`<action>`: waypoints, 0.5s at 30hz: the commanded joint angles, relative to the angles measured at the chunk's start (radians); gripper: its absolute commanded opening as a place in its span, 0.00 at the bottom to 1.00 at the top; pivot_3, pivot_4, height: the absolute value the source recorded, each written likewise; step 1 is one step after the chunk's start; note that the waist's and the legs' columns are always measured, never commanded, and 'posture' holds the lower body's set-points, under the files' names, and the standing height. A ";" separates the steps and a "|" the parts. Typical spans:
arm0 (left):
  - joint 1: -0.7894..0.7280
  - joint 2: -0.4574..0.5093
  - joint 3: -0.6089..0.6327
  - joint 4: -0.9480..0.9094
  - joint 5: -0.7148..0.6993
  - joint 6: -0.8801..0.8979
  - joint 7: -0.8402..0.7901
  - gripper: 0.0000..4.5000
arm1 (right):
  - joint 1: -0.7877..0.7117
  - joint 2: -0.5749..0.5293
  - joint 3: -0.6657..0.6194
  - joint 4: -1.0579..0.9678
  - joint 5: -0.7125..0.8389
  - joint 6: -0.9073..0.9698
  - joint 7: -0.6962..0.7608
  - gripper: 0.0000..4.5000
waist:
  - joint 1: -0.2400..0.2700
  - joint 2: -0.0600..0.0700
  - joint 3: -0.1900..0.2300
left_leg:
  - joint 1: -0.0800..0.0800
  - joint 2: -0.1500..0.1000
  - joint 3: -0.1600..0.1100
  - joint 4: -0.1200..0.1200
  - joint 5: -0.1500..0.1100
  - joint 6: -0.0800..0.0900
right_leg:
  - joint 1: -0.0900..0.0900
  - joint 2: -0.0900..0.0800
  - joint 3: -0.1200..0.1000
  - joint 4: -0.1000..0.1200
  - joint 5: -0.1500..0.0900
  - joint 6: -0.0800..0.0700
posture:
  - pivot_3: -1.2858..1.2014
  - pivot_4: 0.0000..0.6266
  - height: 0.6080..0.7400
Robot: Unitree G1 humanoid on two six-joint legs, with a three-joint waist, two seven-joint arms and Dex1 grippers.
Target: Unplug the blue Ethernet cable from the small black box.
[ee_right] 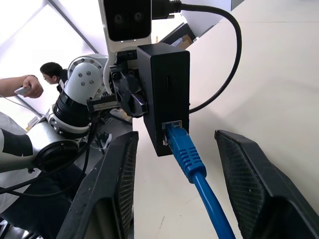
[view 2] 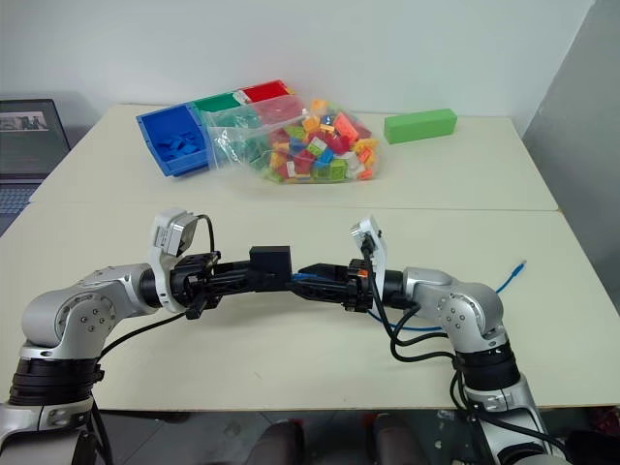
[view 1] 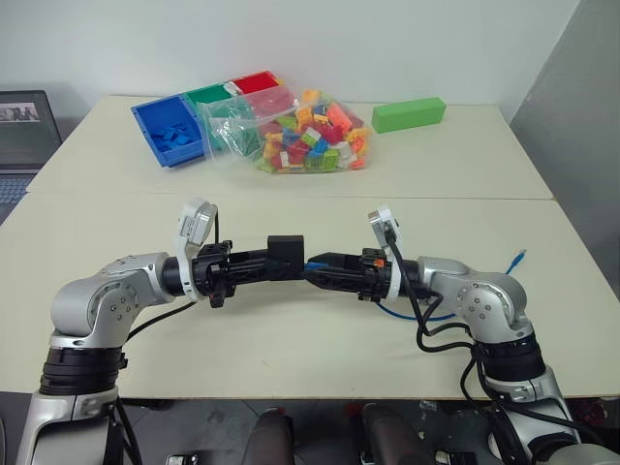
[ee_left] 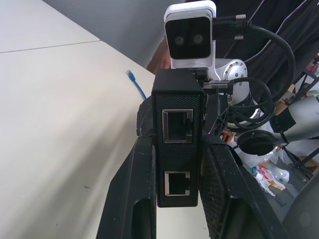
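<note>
My left gripper [view 1: 279, 262] is shut on the small black box [view 1: 287, 249] and holds it level above the table, between both arms. Two empty ports of the box [ee_left: 178, 133] face the left wrist camera. The blue Ethernet cable [ee_right: 190, 160] is plugged into the box's opposite side [ee_right: 167, 79]. My right gripper [ee_right: 175, 138] is open, with one finger on each side of the cable's blue boot and neither touching it. The cable [view 1: 405, 315] runs back under my right arm, and its free end [view 1: 520, 257] lies on the table at the right.
At the back of the table lie a clear bag of coloured bricks [view 1: 302, 131], a blue bin [view 1: 171, 131] with green and red bins behind it, and a green block [view 1: 408, 113]. A laptop [view 1: 21, 136] sits at far left. A person [ee_right: 50, 72] stands behind the robot.
</note>
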 commanded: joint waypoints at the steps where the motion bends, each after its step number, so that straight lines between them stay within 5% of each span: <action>1: -0.013 0.004 0.017 -0.009 -0.013 -0.011 -0.006 0.18 | -0.012 -0.004 -0.011 -0.012 0.015 -0.004 0.013 0.41 | 0.000 0.000 0.000 | 0.000 0.000 0.000 0.000 0.000 0.000 | 0.000 0.000 0.000 0.000 0.000 0.000 | 0.52 0.24 1.00; 9: -0.013 0.013 0.022 -0.002 -0.013 -0.011 -0.013 0.18 | -0.011 -0.018 -0.014 -0.014 0.024 0.005 0.032 0.02 | 0.000 0.000 0.000 | 0.000 0.000 0.000 0.000 0.000 0.000 | 0.000 0.000 0.000 0.000 0.000 0.000 | 0.52 0.24 1.00; 15: -0.012 0.014 0.021 -0.001 -0.010 -0.012 -0.019 0.18 | -0.015 -0.022 -0.012 -0.012 0.030 0.009 0.041 0.02 | 0.000 0.000 0.000 | 0.000 0.000 0.000 0.000 0.000 0.000 | 0.000 0.000 0.000 0.000 0.000 0.000 | 0.52 0.24 1.00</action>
